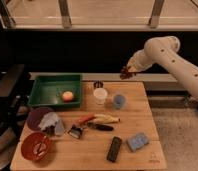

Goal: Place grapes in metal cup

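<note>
My gripper hangs in the air past the table's far edge, right of centre, on the white arm that comes in from the right. It is shut on the grapes, a small dark reddish lump at its tip. The metal cup is small and dark and stands at the back of the table, just behind the white cup. The gripper is to the right of the metal cup and higher than it.
A light blue cup stands right of the white cup. A green tray holds an apple. A carrot, a banana, a black slab, a blue sponge, a purple bowl and a red bowl lie nearer the front.
</note>
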### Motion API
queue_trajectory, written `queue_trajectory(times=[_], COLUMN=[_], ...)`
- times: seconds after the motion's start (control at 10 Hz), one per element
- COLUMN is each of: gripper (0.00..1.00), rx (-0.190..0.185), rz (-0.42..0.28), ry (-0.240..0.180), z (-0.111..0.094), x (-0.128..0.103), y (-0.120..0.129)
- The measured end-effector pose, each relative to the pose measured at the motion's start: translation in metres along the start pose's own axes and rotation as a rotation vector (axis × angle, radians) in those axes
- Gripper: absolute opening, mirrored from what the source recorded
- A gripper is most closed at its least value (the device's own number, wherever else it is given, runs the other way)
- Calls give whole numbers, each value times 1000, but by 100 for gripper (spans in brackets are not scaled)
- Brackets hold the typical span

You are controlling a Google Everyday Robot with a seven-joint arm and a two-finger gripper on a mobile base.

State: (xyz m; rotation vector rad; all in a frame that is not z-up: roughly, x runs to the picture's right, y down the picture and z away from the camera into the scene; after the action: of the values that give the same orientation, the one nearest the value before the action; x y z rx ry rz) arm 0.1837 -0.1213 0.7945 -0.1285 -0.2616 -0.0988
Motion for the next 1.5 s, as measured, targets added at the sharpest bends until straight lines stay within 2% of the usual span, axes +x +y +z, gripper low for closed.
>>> queue_trajectory(times=[0.3,0.6,1.0,1.5], gripper=[0,0,2,48], rx=[-13,-51,-91,-143], rz=[-64,-109,-98,-62], ry=[-87,-160,-207,-257], z=[40,85,112,138], x=[-49,-82,-86,-92], y=[-18,-16,-11,-2])
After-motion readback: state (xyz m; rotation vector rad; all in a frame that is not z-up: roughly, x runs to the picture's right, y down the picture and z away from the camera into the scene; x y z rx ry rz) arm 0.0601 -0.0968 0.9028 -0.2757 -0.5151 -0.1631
